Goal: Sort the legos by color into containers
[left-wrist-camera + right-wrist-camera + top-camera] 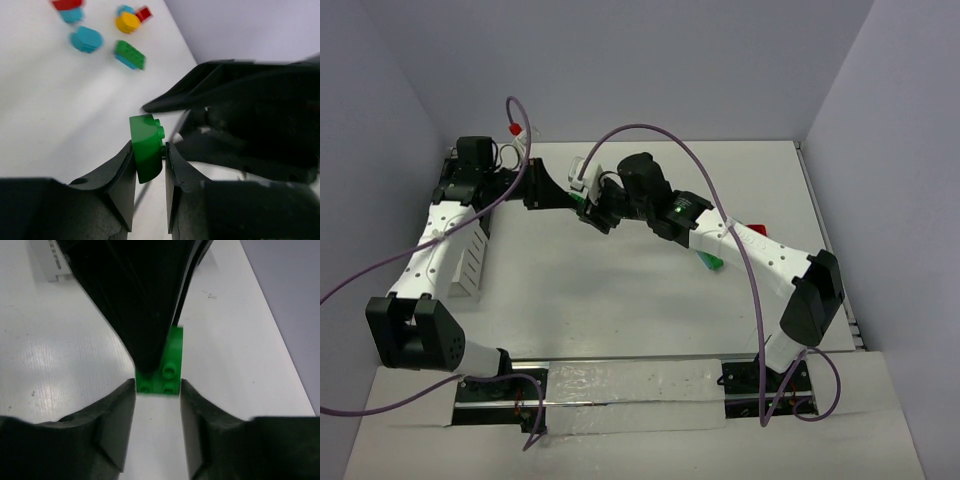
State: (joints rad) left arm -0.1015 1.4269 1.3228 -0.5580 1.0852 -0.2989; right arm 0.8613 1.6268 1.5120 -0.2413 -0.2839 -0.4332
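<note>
My left gripper (149, 150) is shut on a green rounded lego (145, 135) and holds it above the table. My right gripper (158, 386) meets it from the other side. Its fingertips are open on both sides of the same green lego (172, 360), whose studs face the right wrist camera. In the top view the two grippers (582, 200) (598, 212) touch tip to tip at the back centre. The white container (470, 262) stands at the left under the left arm. I cannot make out the black container.
Loose legos lie on the table beyond the left gripper: a cyan one (86, 39), a yellow one (127, 22), a green one (130, 54) and red ones (67, 4). In the top view a green lego (712, 263) and a red one (755, 228) lie beside the right arm. Grey walls close in the table.
</note>
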